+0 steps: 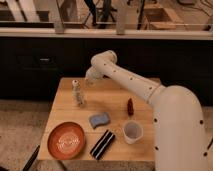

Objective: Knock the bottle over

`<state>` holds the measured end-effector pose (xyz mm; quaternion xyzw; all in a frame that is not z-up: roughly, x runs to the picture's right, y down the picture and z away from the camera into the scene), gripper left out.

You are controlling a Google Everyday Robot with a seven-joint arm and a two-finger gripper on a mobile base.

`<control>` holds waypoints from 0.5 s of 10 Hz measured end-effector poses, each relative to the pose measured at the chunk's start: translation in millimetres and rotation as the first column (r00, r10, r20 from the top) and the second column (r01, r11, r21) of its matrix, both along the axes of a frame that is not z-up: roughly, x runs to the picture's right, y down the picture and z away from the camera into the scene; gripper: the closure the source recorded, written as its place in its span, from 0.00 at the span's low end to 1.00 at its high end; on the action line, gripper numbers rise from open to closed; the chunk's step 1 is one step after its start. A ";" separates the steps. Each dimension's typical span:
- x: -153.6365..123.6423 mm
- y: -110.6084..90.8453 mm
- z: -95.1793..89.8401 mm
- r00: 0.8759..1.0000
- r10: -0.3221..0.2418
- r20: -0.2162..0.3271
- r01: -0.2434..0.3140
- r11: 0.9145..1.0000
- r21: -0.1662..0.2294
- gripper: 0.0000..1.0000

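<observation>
The bottle [77, 93] stands upright on the far left part of the table [62, 112], nothing touching it, so a sideways push should meet only the bottle. The pincer [90, 77] hangs just beside its cap, up and to the right, seemingly set high where a nudge tips a slim thing most easily. It is closed, but I cannot tell whether it touches. Nearer the front lie a blue sponge [99, 119], a dark red object [130, 106], a white cup [132, 131] and an orange plate [66, 140], all apart from the bottle.
</observation>
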<state>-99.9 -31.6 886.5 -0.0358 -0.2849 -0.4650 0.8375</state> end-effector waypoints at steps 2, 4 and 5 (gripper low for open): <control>-10.7 -7.6 4.9 0.998 0.020 0.052 -0.021 0.999 0.032 0.96; -24.4 -14.1 9.6 0.993 0.031 0.115 -0.033 0.999 0.013 0.96; -32.4 -16.6 10.5 0.989 0.031 0.145 -0.032 0.999 0.001 0.96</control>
